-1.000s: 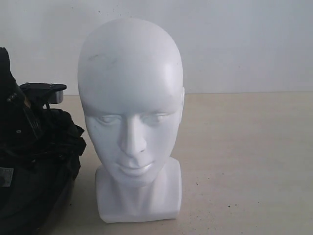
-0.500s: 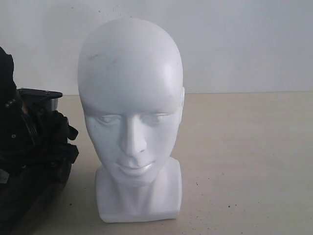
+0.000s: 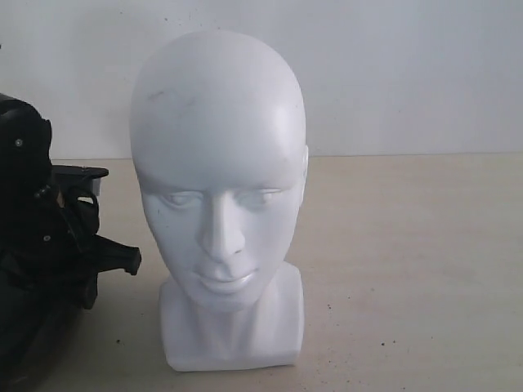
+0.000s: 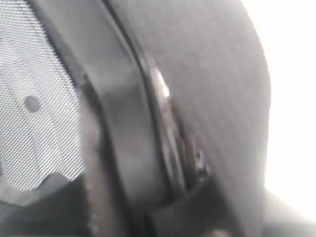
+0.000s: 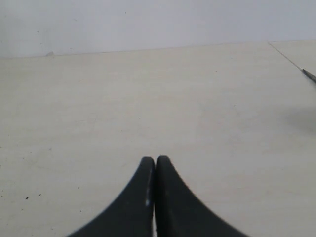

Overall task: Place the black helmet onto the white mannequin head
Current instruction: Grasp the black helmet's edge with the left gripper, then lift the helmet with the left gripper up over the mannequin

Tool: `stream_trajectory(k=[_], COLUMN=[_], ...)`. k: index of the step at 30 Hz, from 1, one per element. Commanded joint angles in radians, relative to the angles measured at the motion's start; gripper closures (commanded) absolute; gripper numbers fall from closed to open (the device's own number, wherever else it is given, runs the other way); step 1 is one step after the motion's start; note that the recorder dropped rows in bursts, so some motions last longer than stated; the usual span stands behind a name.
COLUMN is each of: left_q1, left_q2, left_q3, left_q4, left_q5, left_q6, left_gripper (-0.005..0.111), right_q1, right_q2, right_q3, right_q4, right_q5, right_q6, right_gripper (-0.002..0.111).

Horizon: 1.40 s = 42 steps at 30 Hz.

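Note:
The white mannequin head (image 3: pixel 216 163) stands upright in the middle of the table on its block base, facing the exterior camera, bare on top. The black helmet (image 3: pixel 37 343) is a dark mass at the left edge, apart from the head. My left arm (image 3: pixel 29 188) is pressed in against it. The left wrist view is filled by the helmet's shell (image 4: pixel 212 74), its dark rim (image 4: pixel 123 143) and grey mesh lining (image 4: pixel 39 98), blurred and very near; my left fingers cannot be made out. My right gripper (image 5: pixel 155 160) is shut and empty over bare table.
The pale tabletop (image 3: pixel 409 269) stretches to the right of the head, up to a white wall (image 3: pixel 409 73). A thin dark object (image 5: pixel 309 75) lies at the edge of the right wrist view, past a seam in the table.
The black mass of helmet and left arm has drawn back toward the left edge, uncovering more table beside the head's base. The arm's top now stands slightly lower. The head has not moved.

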<state>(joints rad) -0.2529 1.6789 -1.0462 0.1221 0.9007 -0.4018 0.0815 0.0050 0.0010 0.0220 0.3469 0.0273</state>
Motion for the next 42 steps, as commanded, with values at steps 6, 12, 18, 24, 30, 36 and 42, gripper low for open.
stream_trajectory(k=[6, 12, 18, 24, 30, 36, 42], left_q1=[-0.001, -0.001, -0.001, -0.001, -0.001, -0.001, -0.001], left_q2=[-0.172, -0.289, -0.436, -0.610, -0.797, -0.955, -1.057], left_q3=[-0.002, -0.002, -0.002, -0.002, -0.002, -0.002, -0.002], left_q4=[0.129, 0.132, 0.129, 0.129, 0.129, 0.143, 0.269], left_q5=[0.140, 0.152, 0.166, 0.162, 0.016, -0.175, -0.347], left_q6=[0.016, 0.039, 0.039, 0.074, 0.129, 0.172, 0.179], left_gripper=[0.102, 0.102, 0.102, 0.102, 0.102, 0.102, 0.102], right_q1=[-0.003, -0.003, -0.003, -0.003, -0.003, -0.003, -0.003], right_q2=[-0.005, -0.005, -0.005, -0.005, -0.005, -0.005, -0.005], right_q3=[-0.001, -0.001, -0.001, -0.001, -0.001, -0.001, -0.001], right_q4=[-0.005, -0.005, -0.005, -0.005, -0.005, -0.005, -0.005], right_q5=[-0.013, -0.013, -0.013, -0.013, -0.013, -0.013, -0.013], right_q6=[-0.004, -0.004, -0.004, -0.004, -0.004, -0.004, -0.004], right_gripper=[0.108, 0.108, 0.108, 0.108, 0.108, 0.108, 0.108])
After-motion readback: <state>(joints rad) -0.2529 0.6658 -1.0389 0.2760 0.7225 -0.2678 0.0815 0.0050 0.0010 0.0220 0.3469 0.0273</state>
